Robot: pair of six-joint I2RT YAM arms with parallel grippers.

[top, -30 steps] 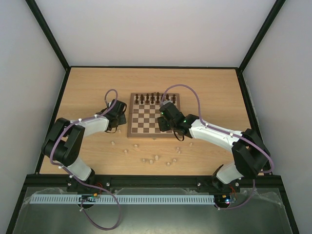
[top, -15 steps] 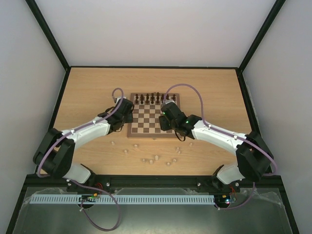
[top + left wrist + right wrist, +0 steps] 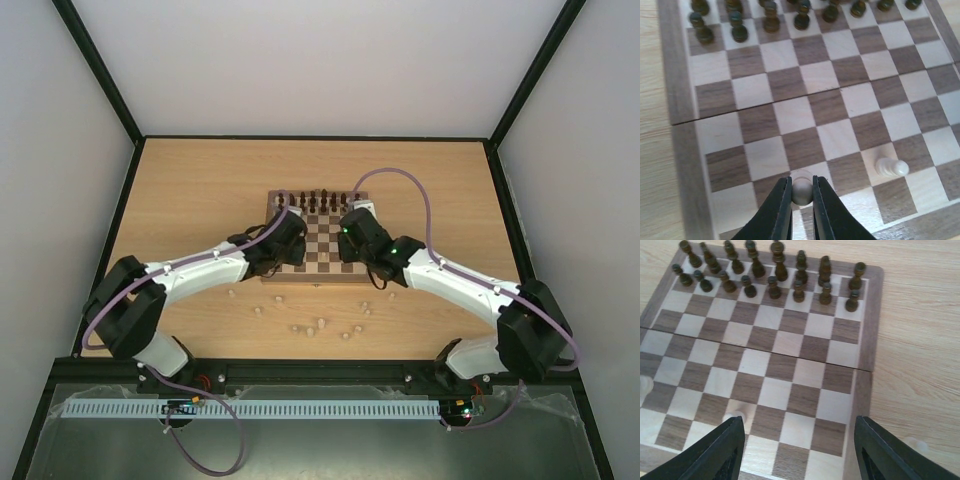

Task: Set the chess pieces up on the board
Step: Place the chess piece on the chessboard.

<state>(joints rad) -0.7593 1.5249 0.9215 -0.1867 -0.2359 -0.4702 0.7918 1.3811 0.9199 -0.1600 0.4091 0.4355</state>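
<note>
Top external view: both arms crowd the chessboard

Light wooden table [image 3: 200, 190] bears the square checkered wooden board [image 3: 316, 279], its sides hidden under both arms. Dark brown pieces [image 3: 775, 275] fill the far rows. Right gripper [image 3: 797, 440] hangs spread and empty. Left gripper [image 3: 801, 184] pinches a pale cream pawn [image 3: 801, 194] over a near square. A second pale pawn [image 3: 891, 166] sits nearby, and loose pale pieces [image 3: 320, 325] lie off the board.

The light wooden table [image 3: 180, 190] carries the checkered board [image 3: 316, 279] near its middle, lying flat with its edges square to the table's. In front of the board, toward the near edge, about ten pale chess pieces [image 3: 322, 323] lie scattered on the bare wood.
</note>
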